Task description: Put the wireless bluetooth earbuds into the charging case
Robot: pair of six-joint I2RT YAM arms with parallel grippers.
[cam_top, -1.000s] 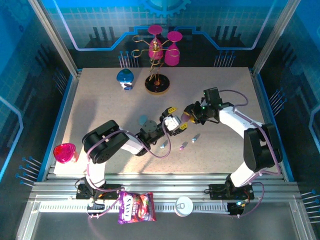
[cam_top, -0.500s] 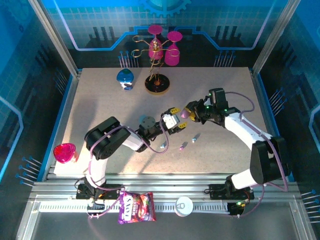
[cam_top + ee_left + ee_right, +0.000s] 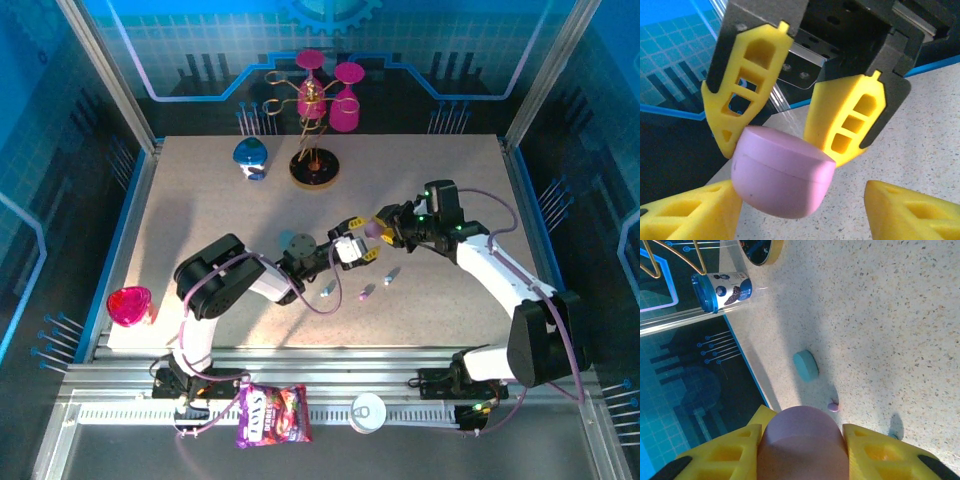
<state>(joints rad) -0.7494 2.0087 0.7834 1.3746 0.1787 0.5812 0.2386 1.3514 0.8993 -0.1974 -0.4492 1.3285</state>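
Pink-purple charging case (image 3: pixel 782 172) pinched in right tool (image 3: pixel 380 227), lid closed, held above surface (image 3: pixel 200 200). Left tool (image 3: pixel 352 246) spread wide, empty, flanking case, just beside. Loose earbuds (image 3: pixel 367 293) on surface, toward arm bases; left tool likely nearer.

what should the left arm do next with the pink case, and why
Probably close the left gripper on the pink case: its open fingers flank the case, which the right gripper pinches, and a second grip may let it be opened.

White-and-black arms (image 3: pixel 487 262); purple cables (image 3: pixel 318 308); yellow lattice-cut fingers (image 3: pixel 752 85) on black mounts
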